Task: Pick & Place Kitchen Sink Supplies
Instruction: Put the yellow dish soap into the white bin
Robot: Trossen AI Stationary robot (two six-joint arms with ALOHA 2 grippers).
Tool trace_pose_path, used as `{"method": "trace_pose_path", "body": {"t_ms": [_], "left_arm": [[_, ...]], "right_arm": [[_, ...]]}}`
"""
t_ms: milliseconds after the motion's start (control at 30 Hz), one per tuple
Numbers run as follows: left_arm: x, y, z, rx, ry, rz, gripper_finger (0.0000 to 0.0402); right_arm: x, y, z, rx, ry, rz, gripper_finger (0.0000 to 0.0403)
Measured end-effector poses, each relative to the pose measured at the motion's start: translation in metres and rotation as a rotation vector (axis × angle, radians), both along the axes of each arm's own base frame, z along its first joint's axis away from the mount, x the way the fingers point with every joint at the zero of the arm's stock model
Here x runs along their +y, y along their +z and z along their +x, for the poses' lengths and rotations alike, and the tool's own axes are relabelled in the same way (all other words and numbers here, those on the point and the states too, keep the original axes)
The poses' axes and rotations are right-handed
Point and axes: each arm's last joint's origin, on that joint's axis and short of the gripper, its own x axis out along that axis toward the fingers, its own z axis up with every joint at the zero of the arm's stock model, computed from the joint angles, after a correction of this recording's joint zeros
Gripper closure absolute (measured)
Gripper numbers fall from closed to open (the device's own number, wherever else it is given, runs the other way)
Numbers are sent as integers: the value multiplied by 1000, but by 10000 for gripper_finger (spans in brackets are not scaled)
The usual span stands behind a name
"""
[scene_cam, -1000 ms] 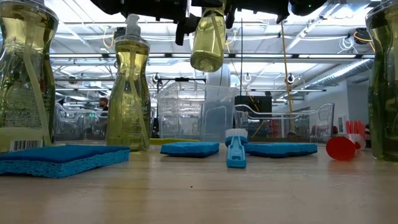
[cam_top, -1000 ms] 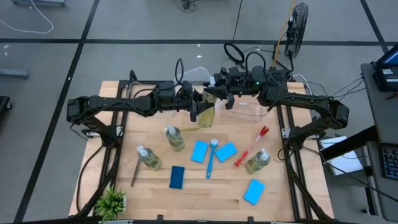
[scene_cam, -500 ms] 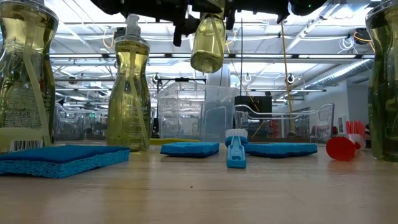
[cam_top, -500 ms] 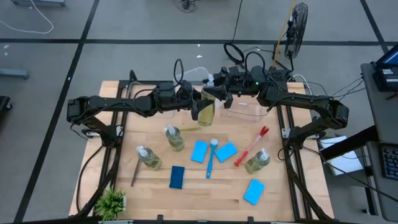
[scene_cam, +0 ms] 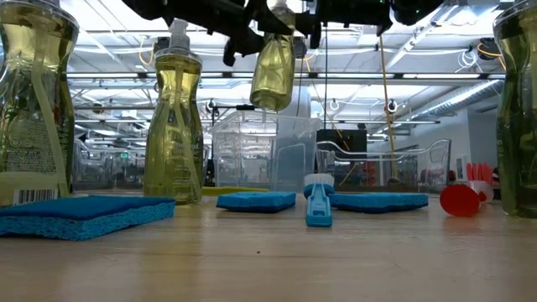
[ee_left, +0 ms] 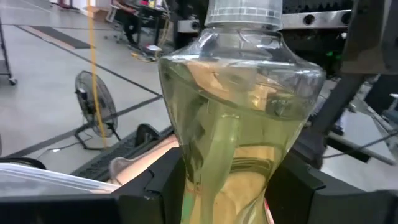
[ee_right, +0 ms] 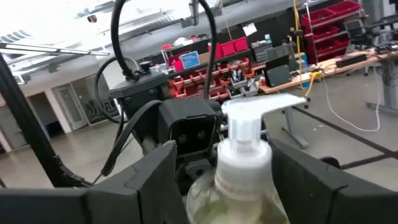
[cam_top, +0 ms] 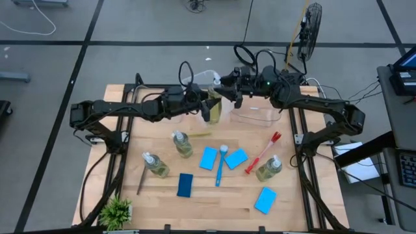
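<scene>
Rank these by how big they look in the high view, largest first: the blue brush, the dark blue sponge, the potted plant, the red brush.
1. potted plant: broadest spread.
2 and 3. blue brush and red brush: both long and thin, too alike to rank.
4. dark blue sponge: shortest, though wider than either brush handle.

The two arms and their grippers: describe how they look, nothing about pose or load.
Both arms are dark, jointed and tubular, with black cables looping over their upper parts. The left gripper and right gripper each end in two flat, blocky black fingers. A small green light glows on the right arm. No markings can be made out.
</scene>
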Motion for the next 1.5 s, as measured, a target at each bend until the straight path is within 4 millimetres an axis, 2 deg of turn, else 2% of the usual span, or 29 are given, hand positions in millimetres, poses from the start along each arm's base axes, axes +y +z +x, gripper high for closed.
{"method": "trace_pose_path", "body": {"t_ms": [467, 767, 867, 1100, 1333, 1500], "left_arm": [[38, 7, -14, -51, 291, 43, 226], [63, 9, -24, -24, 364, 131, 220], [71, 2, -21, -2, 374, 147, 220], [92, -35, 2, 12, 331, 212, 218], [112, -60, 5, 66, 362, 214, 218], [117, -65, 5, 86, 367, 220, 217]], "right_arm": [[11, 24, -42, 64, -34, -62, 165], [14, 28, -48, 68, -42, -98, 165], [14, 25, -48, 80, -42, -93, 165], [13, 8, -46, 123, -43, -72, 165], [12, 0, -46, 142, -45, -62, 165], [12, 0, -46, 141, -47, -69, 165]]}}
